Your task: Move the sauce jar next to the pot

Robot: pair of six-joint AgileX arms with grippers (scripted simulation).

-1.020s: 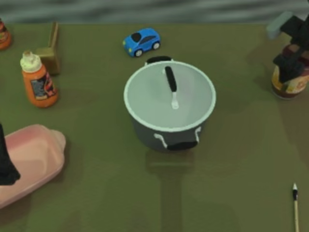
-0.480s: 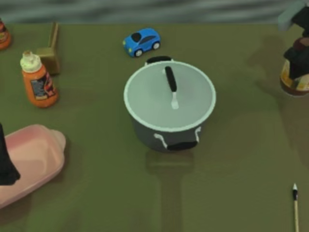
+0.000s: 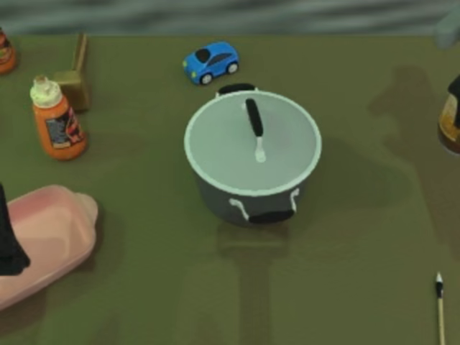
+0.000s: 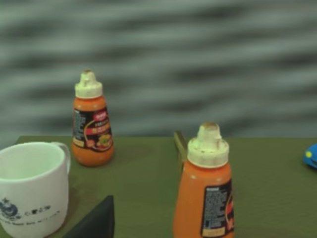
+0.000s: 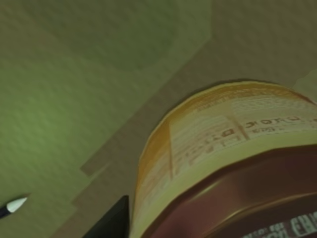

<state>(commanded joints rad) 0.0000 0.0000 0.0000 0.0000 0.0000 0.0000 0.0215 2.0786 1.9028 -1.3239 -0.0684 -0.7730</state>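
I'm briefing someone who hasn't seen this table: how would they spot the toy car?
Find the large dark grey pot with the pale lid mid-table. Just beyond its far black handle, slightly to the table's left, sits the small blue toy car. It is the only blue thing and the only one with wheels.
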